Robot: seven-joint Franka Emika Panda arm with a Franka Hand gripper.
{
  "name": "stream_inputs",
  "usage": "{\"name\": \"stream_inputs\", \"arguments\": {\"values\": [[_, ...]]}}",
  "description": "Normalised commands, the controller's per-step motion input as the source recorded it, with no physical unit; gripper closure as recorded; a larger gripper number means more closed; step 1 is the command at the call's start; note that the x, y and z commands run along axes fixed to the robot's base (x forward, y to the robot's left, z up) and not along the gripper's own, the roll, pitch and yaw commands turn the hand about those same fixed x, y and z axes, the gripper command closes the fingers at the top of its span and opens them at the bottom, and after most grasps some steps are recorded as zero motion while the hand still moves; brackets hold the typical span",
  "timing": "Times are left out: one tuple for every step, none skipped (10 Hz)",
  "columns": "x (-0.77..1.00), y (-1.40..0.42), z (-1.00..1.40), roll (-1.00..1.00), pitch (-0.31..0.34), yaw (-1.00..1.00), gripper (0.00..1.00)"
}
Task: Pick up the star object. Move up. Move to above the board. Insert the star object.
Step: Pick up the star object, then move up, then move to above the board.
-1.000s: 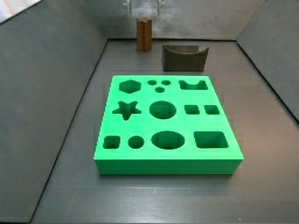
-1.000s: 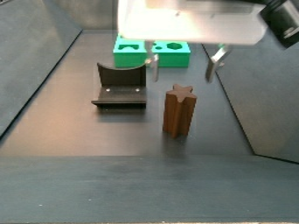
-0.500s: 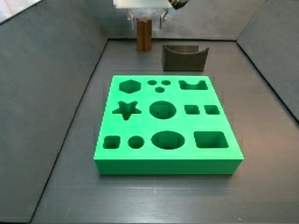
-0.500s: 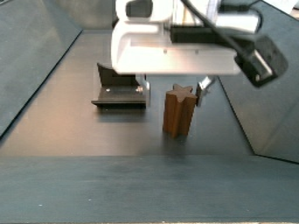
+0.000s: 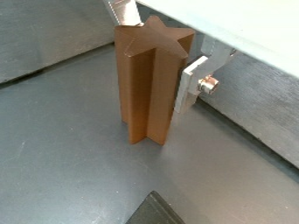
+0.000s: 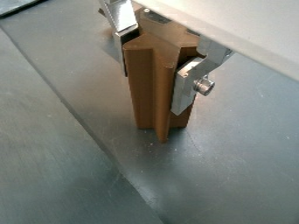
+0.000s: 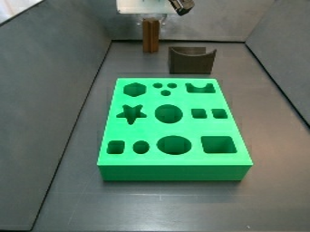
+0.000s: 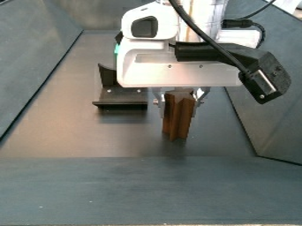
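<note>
The star object (image 5: 146,83) is a tall brown peg with ridged sides, standing upright on the grey floor; it also shows in a wrist view (image 6: 152,87) and in both side views (image 7: 150,38) (image 8: 177,119). My gripper (image 8: 177,99) is low over it, with a silver finger (image 5: 187,87) pressed against one side and the other finger (image 6: 121,22) against the opposite side. The jaws are shut on the peg, whose foot still rests on the floor. The green board (image 7: 169,127) with its star hole (image 7: 132,113) lies apart from the peg.
The dark fixture (image 7: 191,60) stands on the floor beside the peg, between it and the board in a side view (image 8: 122,88). Grey walls enclose the floor on both sides. The board's edge (image 8: 125,55) shows behind the gripper.
My gripper has come down around the star object, and its fingers have closed in from wide apart onto the peg's sides. The peg has not moved.
</note>
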Motion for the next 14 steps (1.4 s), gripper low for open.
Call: {"name": "stream_inputs", "arguments": {"values": [[0.0, 0.0, 0.0, 0.0, 0.0, 0.0, 1.0], [0.0, 0.0, 0.0, 0.0, 0.0, 0.0, 1.0], [0.0, 0.0, 0.0, 0.0, 0.0, 0.0, 1.0], [0.0, 0.0, 0.0, 0.0, 0.0, 0.0, 1.0], [0.0, 0.0, 0.0, 0.0, 0.0, 0.0, 1.0], [0.0, 0.0, 0.0, 0.0, 0.0, 0.0, 1.0], [0.0, 0.0, 0.0, 0.0, 0.0, 0.0, 1.0], [0.0, 0.0, 0.83, 0.0, 0.0, 0.0, 1.0], [-0.04, -0.05, 0.79, 0.0, 0.0, -0.03, 1.0], [-0.06, -0.05, 0.73, 0.01, 0.008, -0.03, 1.0], [-0.05, -0.02, 0.51, 0.05, 0.015, -0.03, 1.0], [-0.04, -0.01, 0.35, 0.07, 0.033, -0.03, 1.0], [-0.03, -0.01, 0.2, 0.08, 0.048, -0.02, 1.0], [-0.21, 0.22, 1.0, -0.08, -0.134, 0.26, 1.0]]}}
